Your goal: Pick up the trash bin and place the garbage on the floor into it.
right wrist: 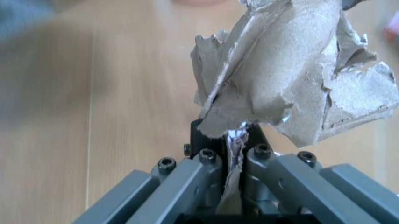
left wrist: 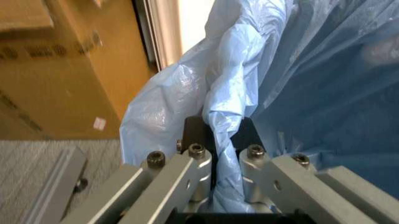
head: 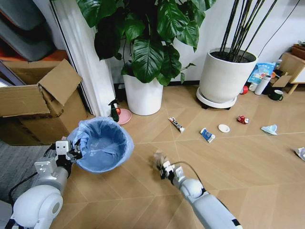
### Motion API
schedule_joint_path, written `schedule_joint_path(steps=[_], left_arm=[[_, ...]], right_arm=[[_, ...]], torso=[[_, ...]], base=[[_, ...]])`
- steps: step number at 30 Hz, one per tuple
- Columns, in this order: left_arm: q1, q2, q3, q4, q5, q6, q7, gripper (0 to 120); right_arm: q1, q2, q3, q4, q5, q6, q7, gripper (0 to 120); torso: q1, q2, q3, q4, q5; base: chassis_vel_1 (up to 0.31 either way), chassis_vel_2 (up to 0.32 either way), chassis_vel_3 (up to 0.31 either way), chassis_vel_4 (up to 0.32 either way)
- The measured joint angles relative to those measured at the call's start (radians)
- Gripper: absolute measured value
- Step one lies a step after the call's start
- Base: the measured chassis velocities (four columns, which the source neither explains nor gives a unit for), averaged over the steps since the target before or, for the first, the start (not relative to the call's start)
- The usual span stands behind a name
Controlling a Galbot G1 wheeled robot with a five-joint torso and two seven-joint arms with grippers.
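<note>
Beside the trash bin [head: 104, 144] your left gripper [head: 76, 151] pinched, your right gripper [head: 162, 168] clamped torn paper [right wrist: 293, 79]; carry it over the rim.

Both arms are built of rounded glossy white shells ending in silver-grey metal wrists, with a black cable looping beside each. The left gripper [head: 75, 153] carries a boxy white and grey block with black fittings. The right gripper [right wrist: 231, 140] has grey, flat-sided finger links pinned by black hex-socket screws onto a black base.
</note>
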Motion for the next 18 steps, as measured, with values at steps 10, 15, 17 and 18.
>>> schedule_joint_path(steps=[10, 15, 17, 18], left_arm=[[-0.064, 0.087, 0.079, 0.063, -0.157, 0.090, -0.033, 0], [-0.101, 0.105, 0.121, 0.096, -0.233, 0.114, -0.051, 0], [-0.101, 0.103, 0.123, 0.097, -0.238, 0.116, -0.055, 0], [-0.101, 0.101, 0.125, 0.097, -0.245, 0.120, -0.060, 0]], right_arm=[[0.139, -0.214, -0.057, 0.394, 0.312, -0.093, 0.091, 0], [0.302, -0.221, -0.201, 0.492, 0.469, -0.116, 0.126, 0], [0.336, -0.201, -0.246, 0.498, 0.503, -0.119, 0.130, 0], [0.360, -0.178, -0.279, 0.499, 0.525, -0.122, 0.132, 0]], torso=[[0.000, 0.000, 0.000, -0.0003, -0.0001], [0.000, 0.000, 0.000, -0.0004, -0.0009], [0.000, 0.000, 0.000, -0.0002, -0.0006], [0.000, 0.000, 0.000, 0.0001, 0.0001]], base=[[0.000, 0.000, 0.000, 0.000], [0.000, 0.000, 0.000, 0.000], [0.000, 0.000, 0.000, 0.000], [0.000, 0.000, 0.000, 0.000]])
